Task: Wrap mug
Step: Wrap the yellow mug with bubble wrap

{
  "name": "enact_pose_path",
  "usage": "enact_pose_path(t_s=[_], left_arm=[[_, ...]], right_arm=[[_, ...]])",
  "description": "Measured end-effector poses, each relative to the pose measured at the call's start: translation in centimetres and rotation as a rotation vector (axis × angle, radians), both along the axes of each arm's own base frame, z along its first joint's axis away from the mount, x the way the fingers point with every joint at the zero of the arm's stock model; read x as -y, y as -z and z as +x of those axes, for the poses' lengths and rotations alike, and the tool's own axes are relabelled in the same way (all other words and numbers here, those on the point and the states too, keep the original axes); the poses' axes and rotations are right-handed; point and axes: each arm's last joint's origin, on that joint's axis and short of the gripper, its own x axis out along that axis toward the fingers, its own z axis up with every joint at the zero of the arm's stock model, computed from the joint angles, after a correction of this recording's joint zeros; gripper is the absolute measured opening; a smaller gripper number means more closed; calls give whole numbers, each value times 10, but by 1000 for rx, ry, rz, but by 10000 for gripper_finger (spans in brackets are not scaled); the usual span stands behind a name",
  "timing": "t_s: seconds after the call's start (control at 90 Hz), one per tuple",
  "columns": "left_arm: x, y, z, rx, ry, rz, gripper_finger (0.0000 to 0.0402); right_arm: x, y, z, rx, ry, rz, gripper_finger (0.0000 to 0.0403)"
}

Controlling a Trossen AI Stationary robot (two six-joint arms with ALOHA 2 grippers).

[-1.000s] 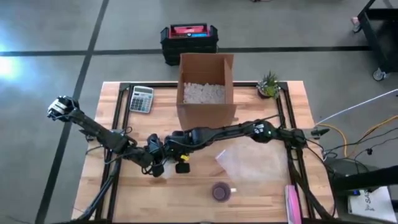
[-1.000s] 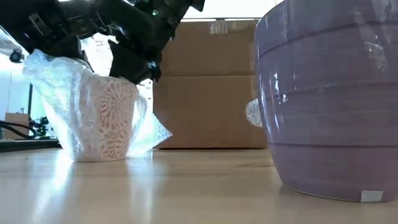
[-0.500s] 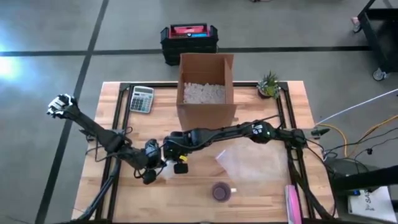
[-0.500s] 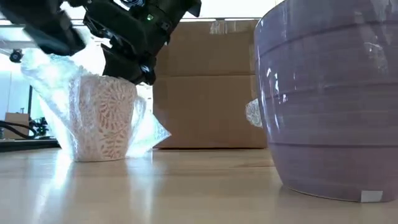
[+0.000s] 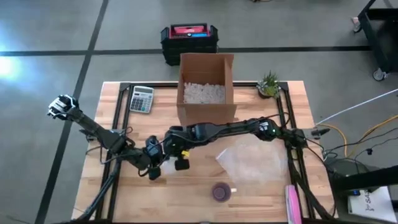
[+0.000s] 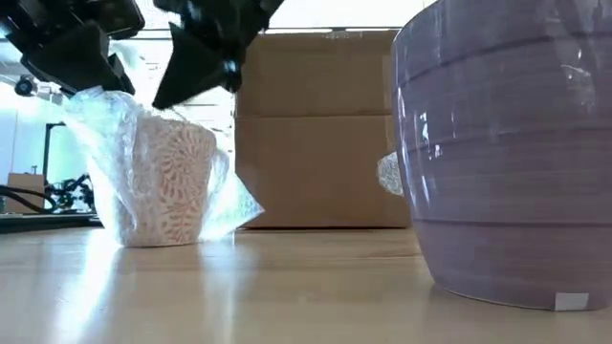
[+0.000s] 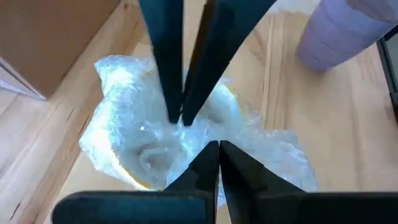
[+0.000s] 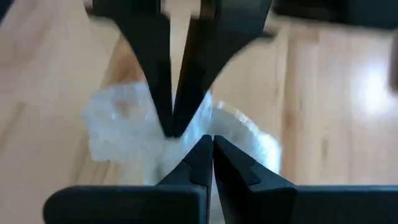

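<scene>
left gripper (image 7: 219,152): fingers pinched together right over the wrapped mug, tips down in the bubble wrap (image 7: 124,112); looks like it's got a pinch of the plastic, though whether any film really sits between the tips is hard to say

right gripper (image 8: 208,146): same story from the other side, fingers closed to a point at the top of the bundle, nose to nose with the left one

wrapped mug (image 6: 167,186): stands upright on the table (image 5: 261,199), front-left of the cardboard box (image 5: 206,87), right where the two arms meet in the high view

how it looks: pale cup with a lacy flower pattern showing through clear bubble wrap; the wrap goes up the sides and bunches above the rim, with a loose flap spilling onto the wood on the box side

progress: pretty far along by the looks of it, the sides are covered and the excess is gathered over the mouth

what's left: tucking that top bunch down inside and dealing with the loose flap; nothing seems to be fixing the wrap in place yet

other stuff: a purple cup (image 5: 221,191) sits unwrapped near the front edge, with a spare sheet of bubble wrap (image 5: 252,163) lying flat just behind it
</scene>
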Motion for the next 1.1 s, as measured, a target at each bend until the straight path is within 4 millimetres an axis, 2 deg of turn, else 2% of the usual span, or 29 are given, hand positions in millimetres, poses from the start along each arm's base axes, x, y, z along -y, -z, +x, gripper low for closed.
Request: enact_pose_path(t_s=[0.111,0.256,0.356,0.5,0.567,0.678,0.889,1.1], left_arm=[[0,0,0,1,0,0,0],[0,-1,-1,-5,8,1,0],[0,-12,1,30,5,-24,0],[2,-35,2,49,49,-6,0],[0,-38,0,26,46,16,0],[-6,-32,0,2,4,39,0],[-9,1,-1,-70,-23,32,0],[-9,6,5,-38,-31,38,0]], right_arm=[[0,8,4,5,-5,9,0],[0,32,5,-78,3,8,0],[-1,48,5,-125,9,8,0],[-1,51,6,-127,8,9,0],[-1,52,7,-125,8,9,0],[0,52,7,-126,12,11,0],[-1,52,6,-130,13,11,0],[1,39,1,-136,9,3,0]])
